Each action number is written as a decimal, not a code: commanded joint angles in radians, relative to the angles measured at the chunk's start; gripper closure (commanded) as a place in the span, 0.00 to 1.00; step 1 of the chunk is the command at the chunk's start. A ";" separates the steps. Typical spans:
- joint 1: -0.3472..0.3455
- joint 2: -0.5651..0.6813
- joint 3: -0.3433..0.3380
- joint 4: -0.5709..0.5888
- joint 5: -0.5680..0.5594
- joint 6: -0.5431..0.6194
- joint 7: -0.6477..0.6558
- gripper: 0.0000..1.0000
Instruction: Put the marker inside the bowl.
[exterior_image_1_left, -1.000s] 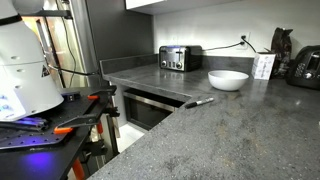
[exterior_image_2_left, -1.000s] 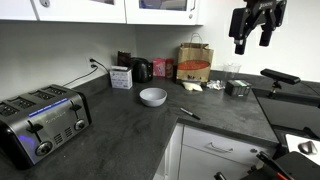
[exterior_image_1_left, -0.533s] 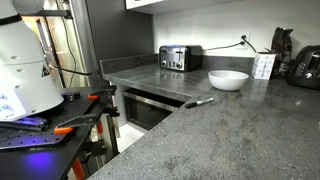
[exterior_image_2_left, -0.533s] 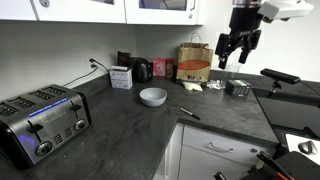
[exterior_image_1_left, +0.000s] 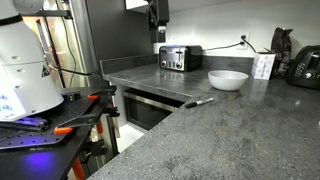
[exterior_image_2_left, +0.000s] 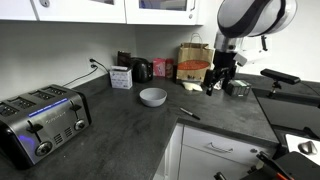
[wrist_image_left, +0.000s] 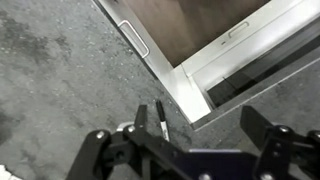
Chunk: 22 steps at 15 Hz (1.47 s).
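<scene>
The marker (exterior_image_1_left: 200, 101), a thin dark stick, lies on the grey counter near its inner corner edge. It also shows in an exterior view (exterior_image_2_left: 190, 113) and in the wrist view (wrist_image_left: 161, 118). The white bowl (exterior_image_1_left: 228, 79) stands on the counter beyond it, empty as far as I can see, and shows in both exterior views (exterior_image_2_left: 153, 96). My gripper (exterior_image_2_left: 214, 88) hangs open and empty well above the counter, beyond the marker. It enters at the top of an exterior view (exterior_image_1_left: 160, 30). In the wrist view its fingers (wrist_image_left: 190, 150) spread wide, with the marker just right of the left finger.
A chrome and black toaster (exterior_image_2_left: 40, 120) stands on the counter. A small box (exterior_image_2_left: 121, 77), a coffee maker (exterior_image_2_left: 142, 70), a paper bag (exterior_image_2_left: 194, 62) and containers (exterior_image_2_left: 237, 87) line the back. The counter edge drops to drawers (wrist_image_left: 225, 45).
The arm has come down and swung over the counter towards the marker. Its gripper now shows at the top of the exterior view where it was absent. Marker and bowl have not moved.
</scene>
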 joint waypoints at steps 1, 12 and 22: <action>0.001 0.149 -0.005 0.044 0.013 0.088 -0.044 0.00; -0.029 0.613 0.021 0.286 -0.050 0.257 -0.019 0.00; -0.087 0.794 0.072 0.459 -0.033 0.246 -0.095 0.15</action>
